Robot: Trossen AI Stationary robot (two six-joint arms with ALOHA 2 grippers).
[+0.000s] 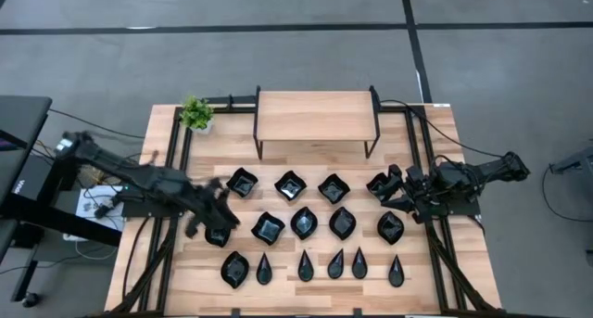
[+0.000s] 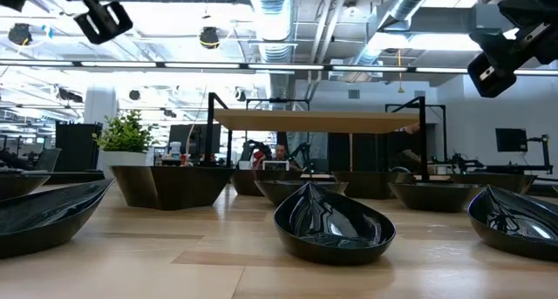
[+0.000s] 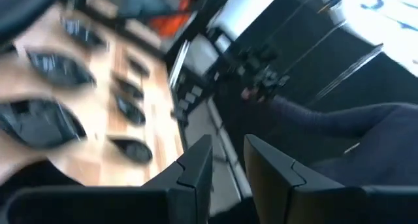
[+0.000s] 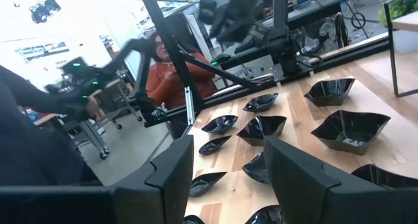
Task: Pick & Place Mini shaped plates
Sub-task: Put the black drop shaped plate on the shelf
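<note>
- The mini shaped plates (image 1: 305, 223) lie in rows across the lower middle of the high view — wavy squares in the upper row, leaf shapes in the middle, narrow teardrops along the lower edge of the wooden table (image 1: 435, 272).
- From where I stand they look glossy and hard, likely ceramic or glazed plastic: stiff, light, slippery to the touch, and liable to chip if dropped.
- The flared rims are the sensible place to pinch — one finger inside the bowl, one outside — because the smooth curved undersides offer nothing else to hold.
- The teardrop dishes look the trickiest; I would take them across the wide end, not the tip.
- The left gripper (image 1: 215, 216) sits at the left of the high view, over the leaf plate at the left end of the middle row; in the left wrist view its fingers (image 3: 192, 168) stand a narrow gap apart with nothing between them.
- The right gripper (image 1: 387, 185) hovers at the right of the high view, near the rightmost square plate (image 1: 378, 184); its fingers (image 4: 173, 165) are partly open and empty.
- A small green plant (image 1: 195, 113) and a raised wooden shelf (image 1: 315, 115) sit at the top of the table, clear of the plates.
</note>
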